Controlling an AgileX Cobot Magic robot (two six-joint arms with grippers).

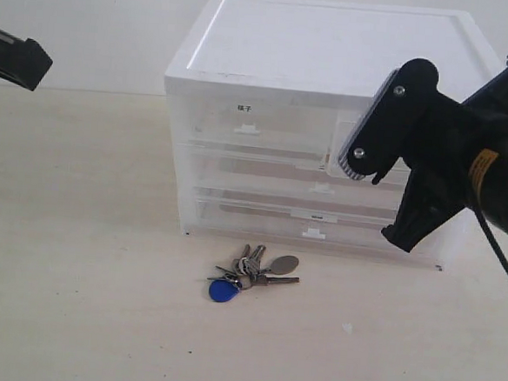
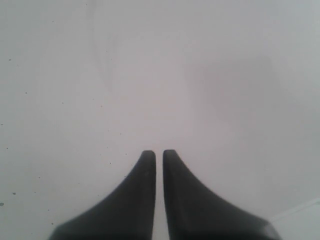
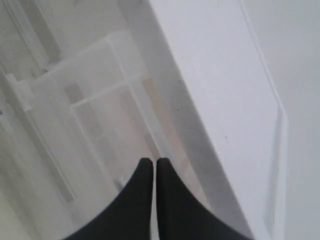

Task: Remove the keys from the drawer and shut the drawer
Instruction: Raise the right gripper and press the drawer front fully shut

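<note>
The keys (image 1: 252, 273), silver with a blue oval fob and a grey oval tag, lie on the table in front of the white cabinet (image 1: 334, 48). The drawer (image 1: 343, 136), at the cabinet's upper right, is mostly hidden behind my right arm; its visible corner seems to stand slightly out from the cabinet front. My right gripper (image 1: 396, 238) (image 3: 156, 161) is shut and holds nothing; it hangs close before the cabinet front. My left gripper (image 2: 159, 152) is shut, holds nothing, and sees only a plain pale surface. Just a part of the left arm (image 1: 15, 56) shows at the far left edge.
The half-width drawer with black characters (image 1: 244, 120) sits at the cabinet's upper left. Two full-width drawers (image 1: 264, 169) lie below it. The pale tabletop (image 1: 84, 257) spreads around the keys, with a wall behind the cabinet.
</note>
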